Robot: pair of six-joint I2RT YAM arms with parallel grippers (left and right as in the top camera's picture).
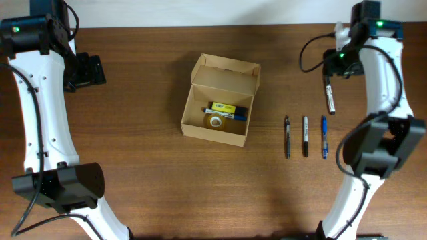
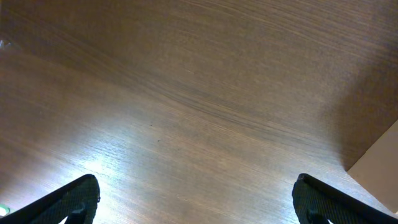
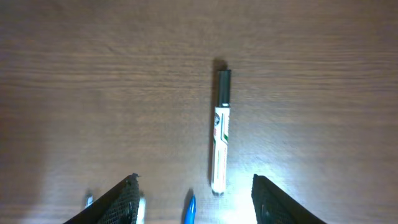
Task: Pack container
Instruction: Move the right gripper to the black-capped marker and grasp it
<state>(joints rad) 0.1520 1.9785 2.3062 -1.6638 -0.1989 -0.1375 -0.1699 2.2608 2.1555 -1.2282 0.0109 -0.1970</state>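
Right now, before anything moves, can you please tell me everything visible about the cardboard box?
The container is a small rectangular box of plain tan cardboard, unmarked. It sits flat on the wooden table, near the middle, slightly turned. Its hinged lid is open, standing up at the far side. Inside lie a tape roll, a yellow item and a blue pen. Nothing else touches it.

The small tan-brown cardboard box point(image 1: 225, 83) sits open, flap lid standing up. It's slightly skewed, left of the three-pen row point(image 1: 305, 137).
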